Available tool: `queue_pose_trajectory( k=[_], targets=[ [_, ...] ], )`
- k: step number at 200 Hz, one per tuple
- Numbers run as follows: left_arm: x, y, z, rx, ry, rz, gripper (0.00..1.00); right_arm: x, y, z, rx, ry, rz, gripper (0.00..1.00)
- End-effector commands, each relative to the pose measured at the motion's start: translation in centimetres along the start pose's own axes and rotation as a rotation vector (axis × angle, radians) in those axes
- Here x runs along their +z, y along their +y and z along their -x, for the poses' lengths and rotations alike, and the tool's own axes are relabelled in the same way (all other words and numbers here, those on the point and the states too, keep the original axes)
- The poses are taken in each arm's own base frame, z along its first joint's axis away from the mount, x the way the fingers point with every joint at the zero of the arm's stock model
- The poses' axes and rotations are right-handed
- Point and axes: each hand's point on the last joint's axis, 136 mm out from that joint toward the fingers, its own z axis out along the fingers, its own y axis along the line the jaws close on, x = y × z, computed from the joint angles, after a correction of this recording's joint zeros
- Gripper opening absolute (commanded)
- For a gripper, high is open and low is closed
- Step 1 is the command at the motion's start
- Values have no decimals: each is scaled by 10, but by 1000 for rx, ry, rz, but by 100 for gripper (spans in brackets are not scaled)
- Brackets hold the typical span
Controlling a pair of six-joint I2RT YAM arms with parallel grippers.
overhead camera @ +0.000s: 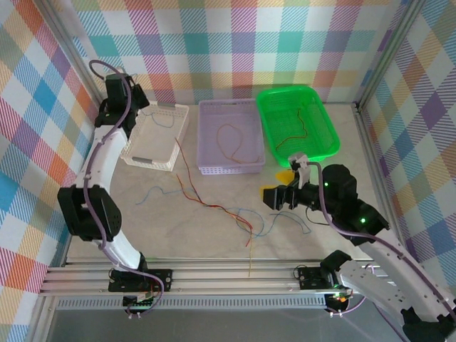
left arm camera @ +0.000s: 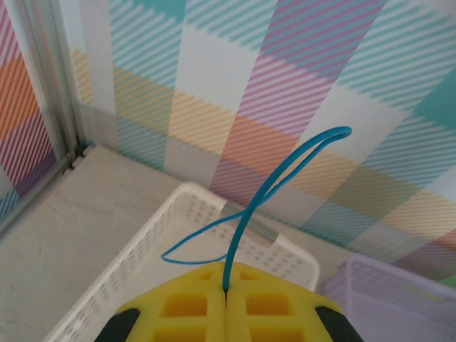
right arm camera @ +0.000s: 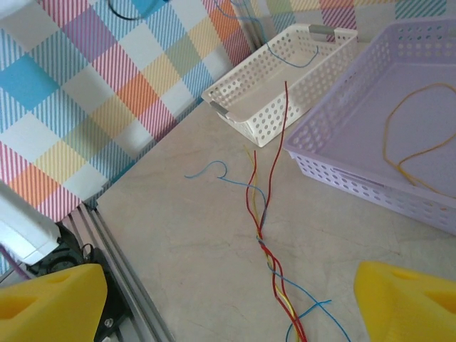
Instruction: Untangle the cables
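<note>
A tangle of thin cables [overhead camera: 214, 206] in red, yellow and blue lies twisted on the table between the arms; the bundle [right arm camera: 267, 249] runs up the right wrist view. My left gripper [left arm camera: 226, 288] is shut on a blue cable [left arm camera: 285, 178], which loops upward over the white basket [left arm camera: 107, 285]. In the top view the left gripper [overhead camera: 137, 100] hangs at that basket's [overhead camera: 135, 153] far left corner. My right gripper [overhead camera: 274, 189] is open, high over the table just right of the tangle. Its yellow fingers [right arm camera: 50, 299] stand wide apart, with nothing between them.
The white basket is empty. The purple basket [overhead camera: 206, 164] holds an orange cable [overhead camera: 229, 142], and the green basket [overhead camera: 328, 142] holds a red cable. Checked walls enclose the table, and metal rails [overhead camera: 214, 274] run along its near edge.
</note>
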Motion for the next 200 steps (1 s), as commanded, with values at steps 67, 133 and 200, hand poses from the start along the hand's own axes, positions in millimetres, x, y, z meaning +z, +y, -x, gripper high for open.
queue_pose_trajectory(
  k=[67, 133, 200],
  targets=[
    [58, 27, -98, 51, 195, 50, 0, -8, 2, -28, 19, 45, 23, 91],
    [63, 35, -155, -12, 354, 55, 5, 2, 0, -31, 48, 75, 20, 91],
    [45, 27, -149, -69, 409, 33, 35, 17, -14, -44, 99, 177, -46, 90]
  ],
)
